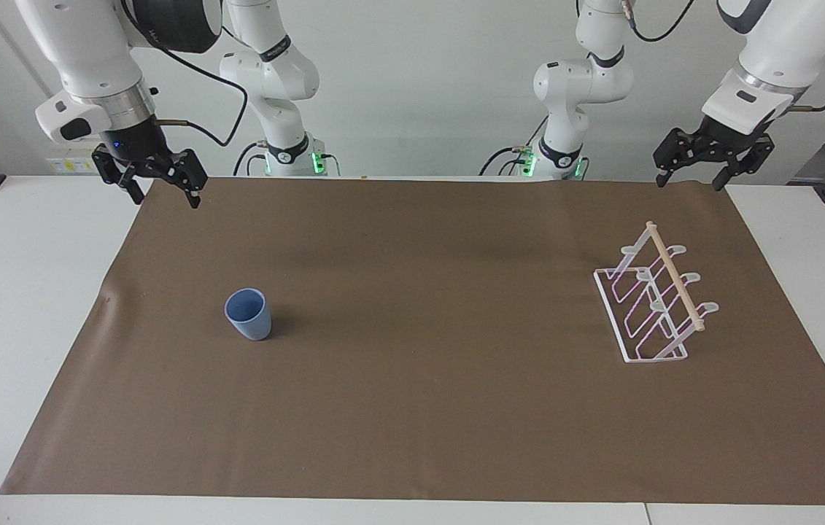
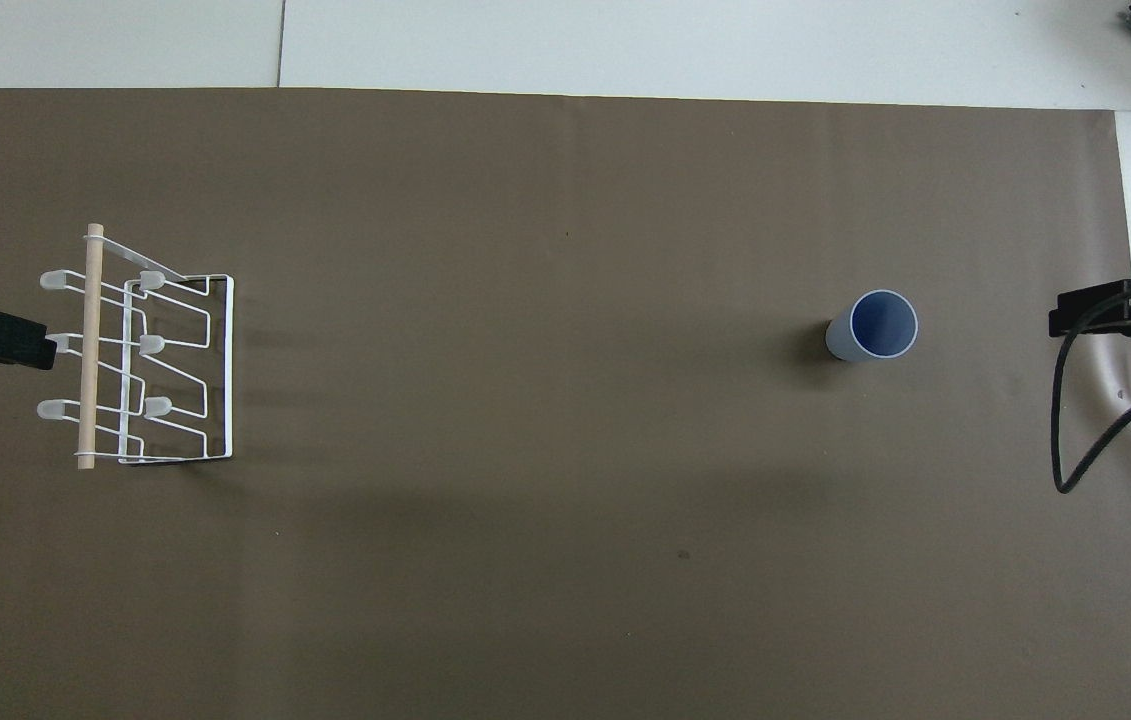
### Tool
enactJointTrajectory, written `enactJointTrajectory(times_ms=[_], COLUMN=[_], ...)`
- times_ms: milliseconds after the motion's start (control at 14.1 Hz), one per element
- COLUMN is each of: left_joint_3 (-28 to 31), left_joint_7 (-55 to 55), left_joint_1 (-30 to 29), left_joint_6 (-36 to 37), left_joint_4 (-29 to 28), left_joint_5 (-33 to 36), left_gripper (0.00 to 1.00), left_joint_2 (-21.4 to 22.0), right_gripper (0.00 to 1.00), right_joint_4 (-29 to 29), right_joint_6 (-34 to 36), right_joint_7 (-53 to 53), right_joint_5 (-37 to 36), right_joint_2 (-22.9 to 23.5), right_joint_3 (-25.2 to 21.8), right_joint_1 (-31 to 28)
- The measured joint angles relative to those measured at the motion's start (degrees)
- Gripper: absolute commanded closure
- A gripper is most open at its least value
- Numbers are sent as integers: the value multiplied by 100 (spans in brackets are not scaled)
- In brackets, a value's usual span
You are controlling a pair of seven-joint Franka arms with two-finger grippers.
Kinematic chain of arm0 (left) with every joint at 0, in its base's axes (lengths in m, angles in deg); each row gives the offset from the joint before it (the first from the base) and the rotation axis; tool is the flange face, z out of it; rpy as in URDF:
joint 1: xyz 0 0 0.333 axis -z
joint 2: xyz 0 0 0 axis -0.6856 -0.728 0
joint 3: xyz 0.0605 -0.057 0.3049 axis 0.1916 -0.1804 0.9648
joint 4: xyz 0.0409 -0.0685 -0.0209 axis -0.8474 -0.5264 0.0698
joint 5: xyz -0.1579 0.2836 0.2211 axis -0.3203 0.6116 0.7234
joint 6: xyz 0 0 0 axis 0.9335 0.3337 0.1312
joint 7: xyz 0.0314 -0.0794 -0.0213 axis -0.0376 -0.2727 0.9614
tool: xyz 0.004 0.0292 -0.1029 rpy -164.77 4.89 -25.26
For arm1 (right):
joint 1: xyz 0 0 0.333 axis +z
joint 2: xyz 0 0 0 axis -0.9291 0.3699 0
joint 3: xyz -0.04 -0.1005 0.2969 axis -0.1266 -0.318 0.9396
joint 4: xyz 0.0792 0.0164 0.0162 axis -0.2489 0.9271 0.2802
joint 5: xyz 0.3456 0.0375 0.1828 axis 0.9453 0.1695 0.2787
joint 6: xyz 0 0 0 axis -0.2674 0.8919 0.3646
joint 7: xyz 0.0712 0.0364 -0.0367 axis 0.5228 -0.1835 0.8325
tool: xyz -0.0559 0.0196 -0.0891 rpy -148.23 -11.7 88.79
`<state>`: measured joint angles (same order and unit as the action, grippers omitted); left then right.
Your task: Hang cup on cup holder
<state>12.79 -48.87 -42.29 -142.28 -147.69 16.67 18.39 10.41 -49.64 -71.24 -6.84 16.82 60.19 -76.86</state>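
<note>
Two raised arms above a brown mat (image 1: 412,408) bearing a rack and a cup.

The mat covers most of the white table (image 1: 18,292). The cup holder (image 1: 656,306), a white wire rack with a wooden dowel along its top, stands on the mat toward the left arm's end. The light-blue cup (image 1: 248,314) stands upright, mouth up, toward the right arm's end, well apart from the rack. The left gripper (image 1: 695,177) and right gripper (image 1: 165,195) hang over the mat's left and right ends, fingers apart, holding nothing.
</note>
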Motion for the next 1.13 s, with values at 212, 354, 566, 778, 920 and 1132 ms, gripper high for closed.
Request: enactJointTrajectory(times_ms=[212, 354, 566, 778, 920, 1132], left_joint_3=[1, 1, 1, 1, 1, 1], left_joint_7=[-66, -66, -69, -72, -73, -73], left_joint_1=[0, 0, 0, 0, 0, 0], left_joint_6=[0, 0, 0, 0, 1, 1], left_joint_4=[0, 0, -7, -10, -12, -12], left_joint_5=[0, 0, 0, 0, 0, 0], left_gripper=[0, 0, 0, 0, 0, 0], left_joint_2=[0, 1, 6, 7, 8, 10], right_gripper=[0, 0, 0, 0, 0, 0], right_joint_4=[0, 0, 0, 29, 117, 407], right_joint_6=[0, 0, 0, 0, 0, -279], right_joint_7=[0, 0, 0, 2, 5, 5], right_joint_5=[0, 0, 0, 0, 3, 164], right_joint_2=[0, 0, 0, -1, -13, -79], right_joint_3=[-1, -2, 20, 24, 43, 77], right_joint_1=[-6, -5, 1, -3, 1, 52])
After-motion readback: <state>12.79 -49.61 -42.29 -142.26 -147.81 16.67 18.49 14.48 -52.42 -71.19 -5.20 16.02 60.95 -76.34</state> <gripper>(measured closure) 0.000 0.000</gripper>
